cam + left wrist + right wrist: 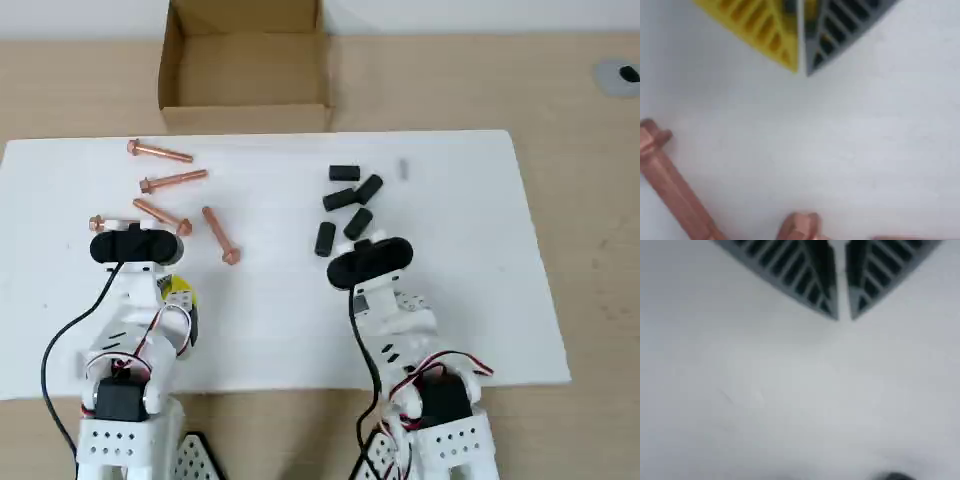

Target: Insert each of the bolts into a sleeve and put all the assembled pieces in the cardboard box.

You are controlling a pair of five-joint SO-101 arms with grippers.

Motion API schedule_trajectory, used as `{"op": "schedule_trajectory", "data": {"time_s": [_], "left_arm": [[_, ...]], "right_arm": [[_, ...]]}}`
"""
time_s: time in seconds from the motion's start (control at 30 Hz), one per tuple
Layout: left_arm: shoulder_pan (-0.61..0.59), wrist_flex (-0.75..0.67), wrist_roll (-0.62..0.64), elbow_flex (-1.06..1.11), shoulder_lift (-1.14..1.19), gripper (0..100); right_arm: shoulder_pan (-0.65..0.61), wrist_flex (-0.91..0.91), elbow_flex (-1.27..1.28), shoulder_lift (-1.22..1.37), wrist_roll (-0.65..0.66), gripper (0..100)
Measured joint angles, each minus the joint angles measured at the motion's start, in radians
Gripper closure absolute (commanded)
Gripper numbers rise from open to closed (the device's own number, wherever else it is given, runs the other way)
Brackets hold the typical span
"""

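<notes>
Several copper bolts (175, 181) lie scattered on the left part of the white sheet (460, 300). Several black sleeves (340, 199) are clustered near its middle. The cardboard box (245, 60) stands open beyond the sheet's far edge. My left gripper (801, 70), with one yellow and one grey finger, is shut on nothing just above the sheet, with a bolt (670, 185) and another bolt's head (800, 227) close by. My right gripper (842, 315) is shut and holds nothing, over bare sheet on the near side of the sleeves; a dark sleeve end (895, 476) shows beyond it.
The left arm (130, 245) stands over the nearest bolts and hides part of one. The right arm (370, 260) is beside the nearest sleeve (325, 238). The sheet to the right of the sleeves and the right arm is bare. A small grey disc (618, 76) lies on the wooden table at the far right.
</notes>
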Motion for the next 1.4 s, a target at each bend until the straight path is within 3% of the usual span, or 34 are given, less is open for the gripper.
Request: {"op": "schedule_trajectory", "data": {"time_s": [1.4], "left_arm": [[0.000,-0.023,0.000,0.003,0.000,99]], "right_arm": [[0.000,-0.002,0.000,0.000,0.000,98.9]]}}
